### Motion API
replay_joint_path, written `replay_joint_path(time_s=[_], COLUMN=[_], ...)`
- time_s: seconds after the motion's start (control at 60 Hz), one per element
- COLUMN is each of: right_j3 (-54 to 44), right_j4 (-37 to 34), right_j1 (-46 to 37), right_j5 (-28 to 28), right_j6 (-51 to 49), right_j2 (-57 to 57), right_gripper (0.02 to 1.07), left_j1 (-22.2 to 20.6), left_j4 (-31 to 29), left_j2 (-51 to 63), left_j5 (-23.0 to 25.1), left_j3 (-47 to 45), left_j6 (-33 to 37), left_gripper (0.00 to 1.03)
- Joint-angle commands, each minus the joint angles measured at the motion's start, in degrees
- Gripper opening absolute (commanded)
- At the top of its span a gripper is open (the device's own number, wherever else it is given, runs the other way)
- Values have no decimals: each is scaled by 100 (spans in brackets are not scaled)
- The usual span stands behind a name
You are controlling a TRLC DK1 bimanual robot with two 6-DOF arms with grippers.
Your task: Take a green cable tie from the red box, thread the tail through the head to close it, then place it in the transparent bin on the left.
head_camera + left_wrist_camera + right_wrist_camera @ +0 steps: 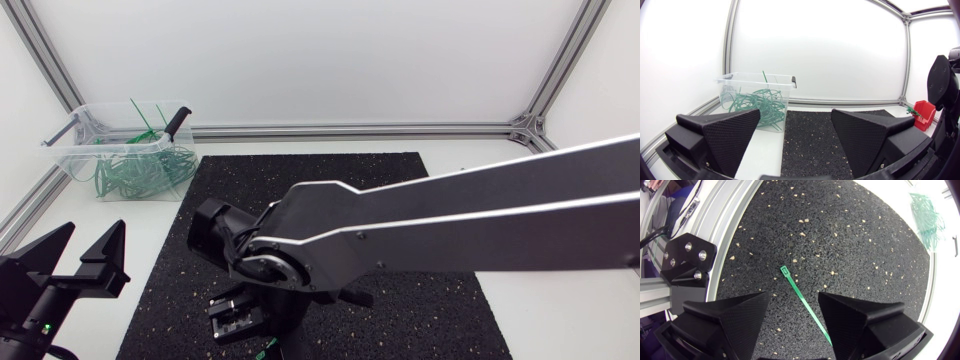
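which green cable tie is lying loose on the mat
The lone straight cable tie between the right gripper's open fingers; the others sit in the transparent bin or red box.

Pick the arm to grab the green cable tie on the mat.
Right: its open black gripper hangs over the straight green plastic cable tie on the black speckled mat. The left gripper, open, sits beside the mat.

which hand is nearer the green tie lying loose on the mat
Right. The right hand hangs just over the green tie, which lies on the mat between its open fingers; the left hand sits beyond the mat's left edge, far from it.
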Motion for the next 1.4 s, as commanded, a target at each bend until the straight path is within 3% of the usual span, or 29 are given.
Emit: replay_joint_path(time_s=[0.0, 0.283, 0.383, 0.833, 0.967, 1.0, 1.117, 1.383], right_j3=[117, 205, 249, 477, 521, 521, 547, 609], right_j4=[-61, -9, 18, 53, 0, 0, -35, -220], right_j1=[92, 189, 242, 338, 303, 303, 268, 189], right_j5=[-79, -79, -88, -79, -79, -79, -88, -149], right_j6=[-211, -378, -422, -756, -853, -853, -923, -1011], right_j2=[213, 486, 574, 969, 1039, 1039, 1075, 1119], right_gripper=[61, 61, 48, 48, 43, 42, 19, 16], left_j1=[-41, -76, -76, -67, -76, -76, -76, -93], left_j4=[-172, -172, -172, -172, -172, -181, -172, -172], left_j2=[27, 45, 45, 45, 45, 45, 45, 45], left_j5=[-22, -22, -22, -22, -22, -22, -22, -22], left_j3=[-213, -213, -213, -213, -213, -213, -213, -213], left_j6=[-129, -129, -129, -129, -129, -129, -129, -129], left_gripper=[99, 99, 99, 99, 99, 99, 99, 99])
